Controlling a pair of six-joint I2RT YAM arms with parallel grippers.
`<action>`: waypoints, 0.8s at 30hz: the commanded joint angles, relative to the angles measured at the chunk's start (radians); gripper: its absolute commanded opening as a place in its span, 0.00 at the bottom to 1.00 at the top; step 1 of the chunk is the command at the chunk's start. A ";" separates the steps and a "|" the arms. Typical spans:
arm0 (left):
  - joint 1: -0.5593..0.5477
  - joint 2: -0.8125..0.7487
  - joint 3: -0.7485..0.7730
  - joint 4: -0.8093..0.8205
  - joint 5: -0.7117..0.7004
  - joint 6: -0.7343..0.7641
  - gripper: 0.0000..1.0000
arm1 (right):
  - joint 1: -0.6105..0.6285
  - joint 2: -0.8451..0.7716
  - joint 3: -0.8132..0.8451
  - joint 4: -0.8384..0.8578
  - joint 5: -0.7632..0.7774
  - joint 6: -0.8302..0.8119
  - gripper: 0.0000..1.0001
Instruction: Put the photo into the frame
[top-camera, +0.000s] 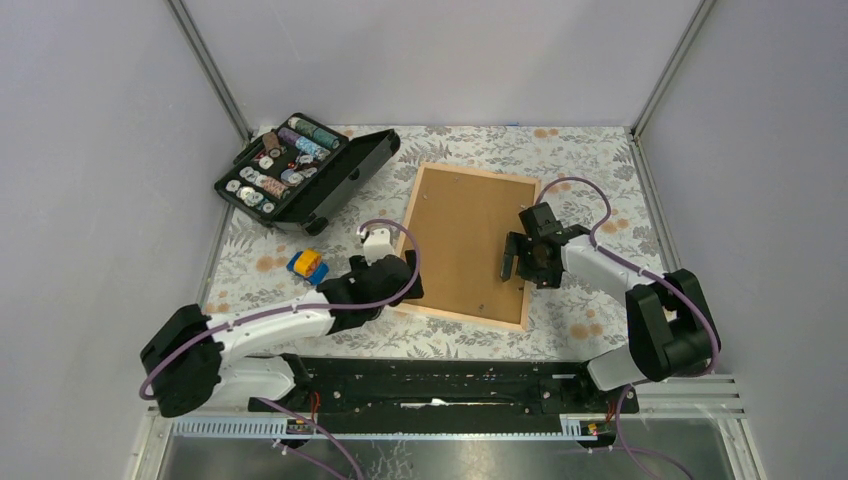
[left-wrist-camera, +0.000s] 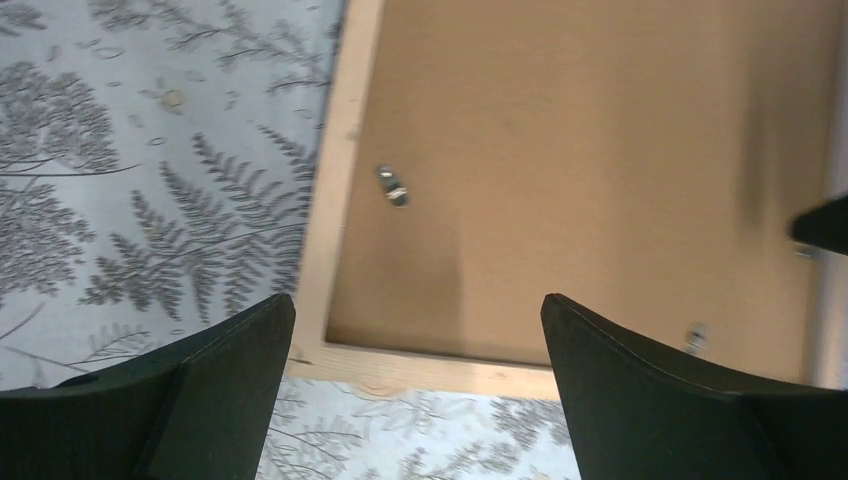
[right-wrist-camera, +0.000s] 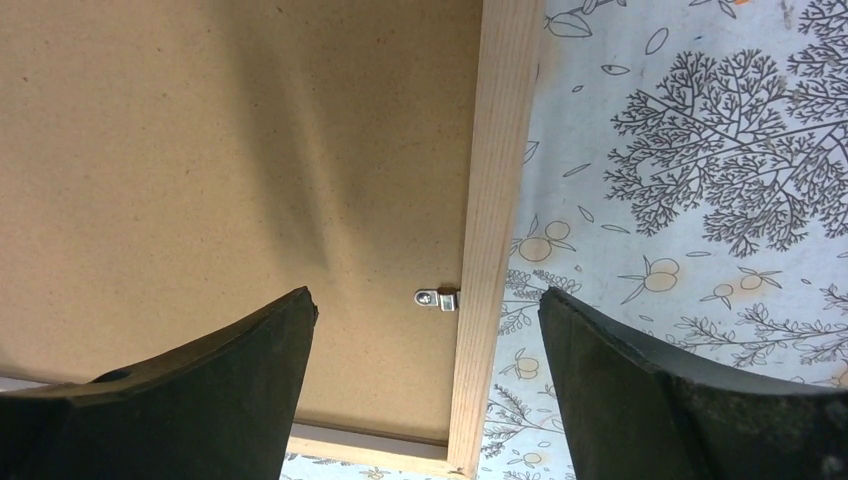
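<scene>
Both grippers hang spread wide and empty, the left gripper (left-wrist-camera: 415, 310) over the near left corner of the frame (top-camera: 462, 317), the right gripper (right-wrist-camera: 425, 300) above a metal clip (right-wrist-camera: 438, 299) on its right rail. The frame lies face down, filled by a brown board (top-camera: 465, 240). The photo is hidden, presumably underneath. A finger catching the rail could skid the frame or pop the board loose.

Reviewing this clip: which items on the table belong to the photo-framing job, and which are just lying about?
Job: pale wood frame, face down; brown backing board seated in it; metal clip at its edge. The photo itself is not visible.
Lying about: open black case; small colourful toy block.
</scene>
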 joint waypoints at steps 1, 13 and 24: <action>0.053 0.071 0.025 0.002 0.012 0.023 0.99 | 0.002 0.021 -0.001 0.036 -0.002 -0.001 0.90; 0.084 0.239 0.019 0.133 0.265 -0.011 0.99 | -0.055 0.059 -0.003 0.083 -0.078 -0.030 0.91; -0.046 0.279 0.002 0.340 0.382 -0.074 0.98 | -0.107 0.112 0.087 0.080 -0.114 -0.065 0.93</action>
